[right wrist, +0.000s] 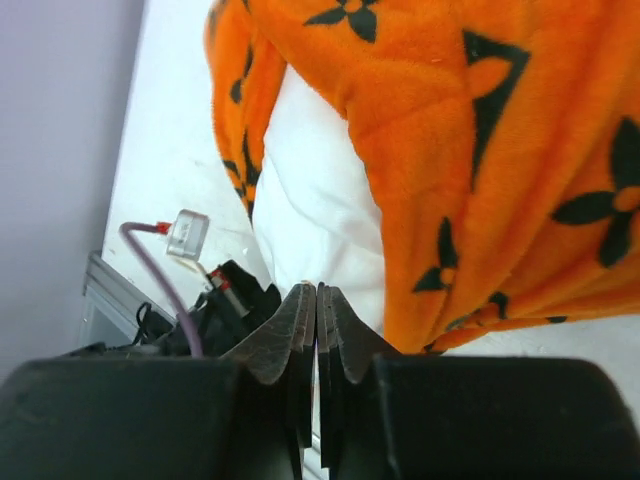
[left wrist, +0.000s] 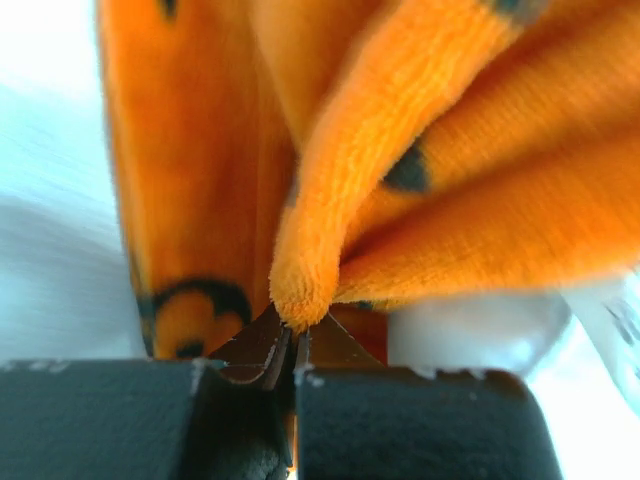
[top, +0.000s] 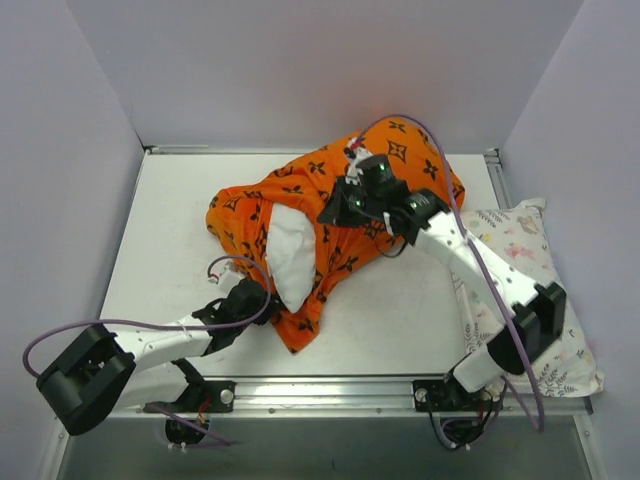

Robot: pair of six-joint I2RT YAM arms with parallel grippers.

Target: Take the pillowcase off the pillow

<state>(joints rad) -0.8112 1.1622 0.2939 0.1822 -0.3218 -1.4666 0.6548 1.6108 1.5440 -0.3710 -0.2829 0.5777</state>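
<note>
The pillowcase (top: 295, 188) is plush orange fleece: light, floppy and grippy rather than slick. I'd expect it to bunch and stretch, not slide off in 1 go. It lies on the table (top: 170, 220), rucked over the pillow (top: 288, 255), whose soft white end bulges from the opening just ahead of the left gripper (top: 258, 292). That gripper is clamped on a fold of the case's edge, with the fabric pinched between its fingertips (left wrist: 260, 350). The right gripper (top: 335, 210) hangs over the top of the case, its 2 fingers (right wrist: 290, 330) pressed together with nothing between them. Bare pillow shows just beyond its tips. The best holds look like the hem at the opening and the exposed white end. A 2nd pillow (top: 520, 240), printed, lies beside the right arm.
</note>
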